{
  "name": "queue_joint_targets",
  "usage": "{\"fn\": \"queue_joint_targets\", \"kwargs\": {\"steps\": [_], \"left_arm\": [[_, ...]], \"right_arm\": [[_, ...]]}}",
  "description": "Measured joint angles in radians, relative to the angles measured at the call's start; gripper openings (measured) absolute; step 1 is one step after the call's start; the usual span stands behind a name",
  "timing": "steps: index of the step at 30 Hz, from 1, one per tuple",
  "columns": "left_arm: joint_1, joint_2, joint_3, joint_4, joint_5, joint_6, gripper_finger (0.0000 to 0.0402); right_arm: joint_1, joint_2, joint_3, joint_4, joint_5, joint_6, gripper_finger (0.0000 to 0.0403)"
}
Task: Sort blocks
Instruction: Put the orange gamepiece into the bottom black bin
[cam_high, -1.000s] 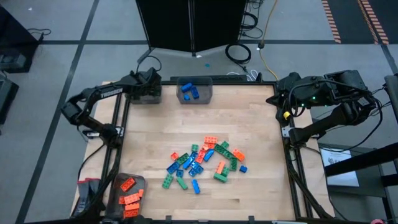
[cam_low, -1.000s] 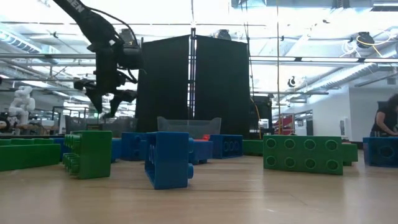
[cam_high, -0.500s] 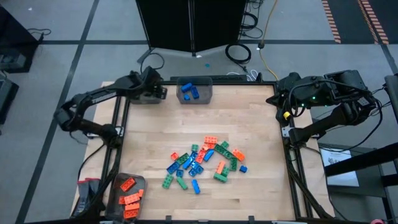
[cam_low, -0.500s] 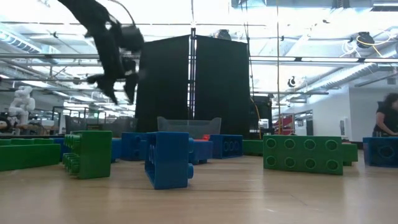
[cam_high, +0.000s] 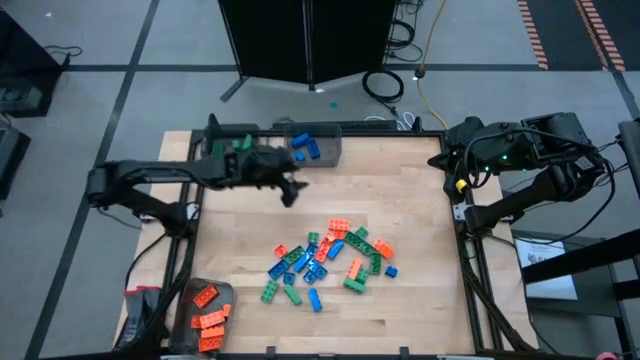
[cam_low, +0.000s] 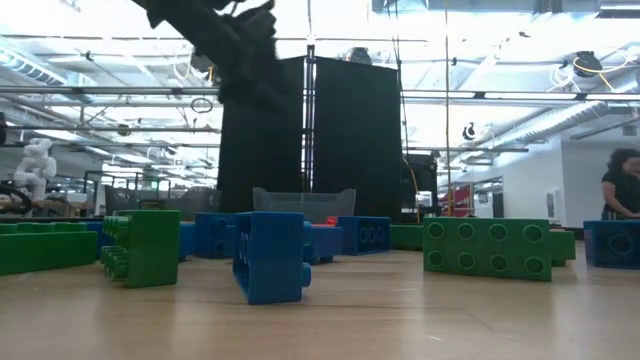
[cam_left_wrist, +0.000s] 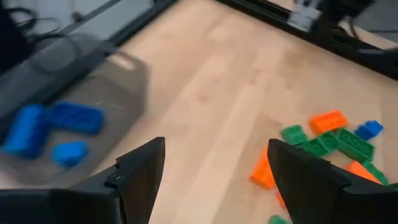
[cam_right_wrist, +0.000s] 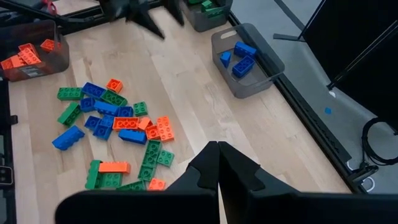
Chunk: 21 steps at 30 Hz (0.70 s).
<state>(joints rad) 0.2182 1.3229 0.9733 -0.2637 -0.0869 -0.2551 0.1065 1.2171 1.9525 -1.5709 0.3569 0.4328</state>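
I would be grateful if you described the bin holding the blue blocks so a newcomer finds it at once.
Start at the table's far edge, before the black panel. Two grey bins stand there side by side; the bin meant is nearer the middle and alone holds only blue blocks.

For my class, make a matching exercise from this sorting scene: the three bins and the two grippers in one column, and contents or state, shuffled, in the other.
Things
1. bin at the table's near left corner
2. middle bin at the far edge
3. far left bin
4. left gripper
5. right gripper

Contents or state
A. shut
B. green blocks
C. open and empty
D. orange blocks
E. blue blocks

Pairs: 1-D, 2-E, 3-B, 4-C, 5-A
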Motion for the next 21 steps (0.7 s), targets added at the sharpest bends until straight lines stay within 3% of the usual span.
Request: {"fn": "queue_joint_targets", "kwargs": {"steps": [10,21], "left_arm": [[-0.127,0.273,0.0,0.214,0.031,0.085,0.0285],[-0.192,0.412,0.0,0.32,-0.019,0.296,0.0285]], "right_arm": [[0.0,0.0,0.0,0.0,0.0,0.017,0.0],[0.0,0.0,0.0,0.0,-0.024,0.031,0.0]]}}
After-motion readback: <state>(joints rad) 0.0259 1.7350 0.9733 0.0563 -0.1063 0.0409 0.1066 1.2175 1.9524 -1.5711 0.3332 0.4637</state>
